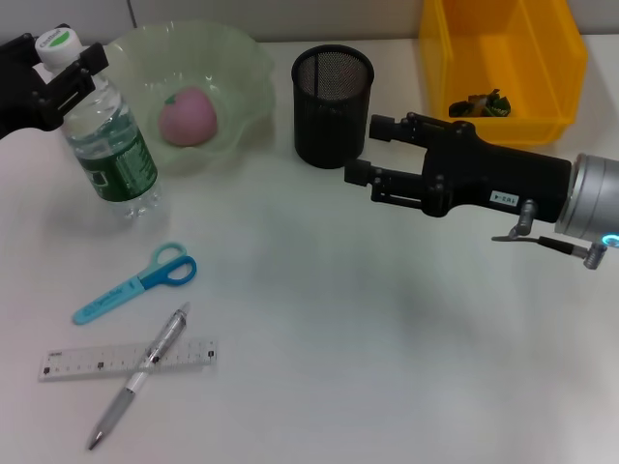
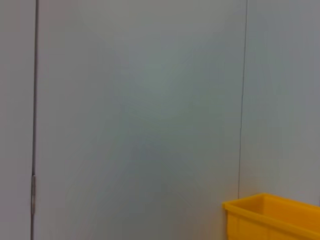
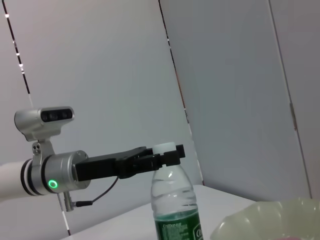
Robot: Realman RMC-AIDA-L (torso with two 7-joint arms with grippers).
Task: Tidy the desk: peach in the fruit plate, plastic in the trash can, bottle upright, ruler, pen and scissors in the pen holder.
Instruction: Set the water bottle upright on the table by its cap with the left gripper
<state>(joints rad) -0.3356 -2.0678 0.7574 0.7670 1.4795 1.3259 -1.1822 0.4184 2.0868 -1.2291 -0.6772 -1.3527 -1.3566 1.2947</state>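
Head view. The bottle (image 1: 109, 145) stands upright at the desk's far left, its neck clamped just under the white cap by the left gripper (image 1: 68, 70). The peach (image 1: 187, 117) already lies in the pale green fruit plate (image 1: 253, 79). Dark scraps, judged to be the plastic (image 1: 481, 102), lie in the yellow trash bin (image 1: 542, 68). The mesh pen holder (image 1: 333, 106) looks empty; the scissors (image 1: 135, 283), pen (image 1: 138, 376) and ruler (image 1: 87, 362) remain on the white desk (image 1: 387, 367), the pen lying across the ruler. The right gripper (image 1: 363, 150) hovers just beside the holder, jaws parted and holding nothing. Judgement: three items settled, three stationery items left.

Left wrist view. Only a plain grey panelled wall (image 2: 140, 100) and a corner of the yellow bin (image 2: 272, 217) appear; the arm's own fingers are not shown.

Right wrist view. The left gripper (image 3: 165, 156) is closed on the bottle (image 3: 175, 205) at its neck, with the plate's rim (image 3: 260, 220) near and grey wall panels (image 3: 235, 75) behind.
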